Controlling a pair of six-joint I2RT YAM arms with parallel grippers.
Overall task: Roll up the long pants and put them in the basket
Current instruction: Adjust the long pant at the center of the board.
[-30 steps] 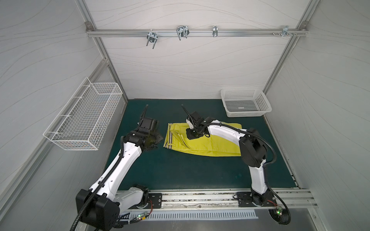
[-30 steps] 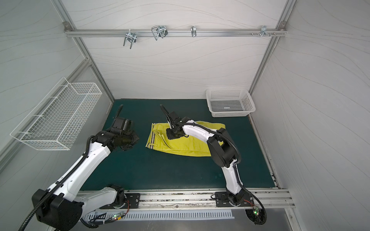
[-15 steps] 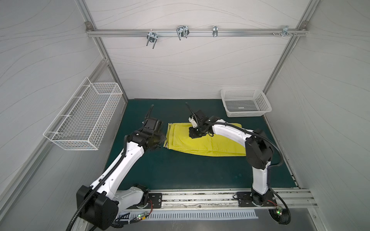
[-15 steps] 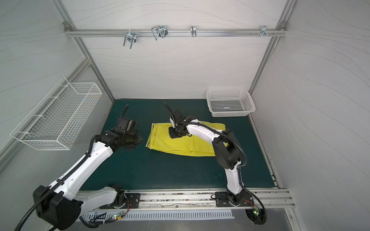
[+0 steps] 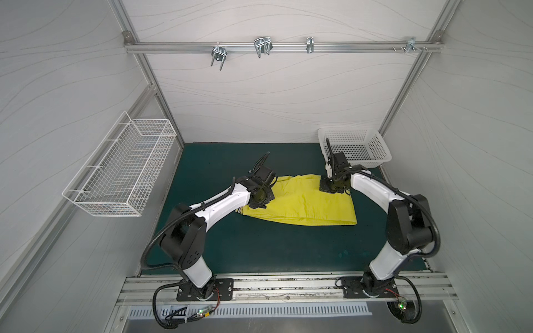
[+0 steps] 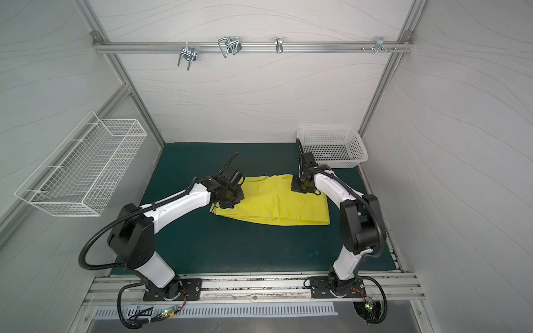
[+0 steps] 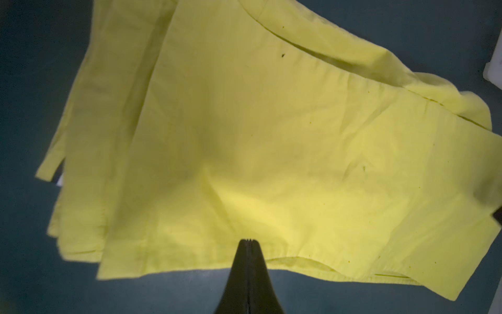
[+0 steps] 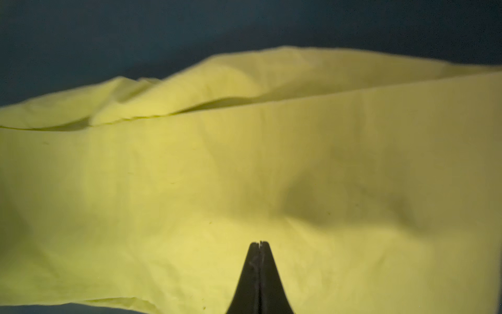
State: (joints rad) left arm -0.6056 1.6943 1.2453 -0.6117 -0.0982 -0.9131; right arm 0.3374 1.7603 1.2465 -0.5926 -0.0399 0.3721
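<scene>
While flat, long pants [image 5: 300,207] beneath left gripper [image 7: 247,240]

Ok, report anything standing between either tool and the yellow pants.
Nothing visible does. The left tool and the right tool, both shut, sit directly over the long pants. The white plastic basket stands apart, at the mat's far corner.

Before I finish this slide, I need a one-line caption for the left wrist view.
Shut left fingers point at the folded yellow-green long pants lying on the dark green mat.
</scene>
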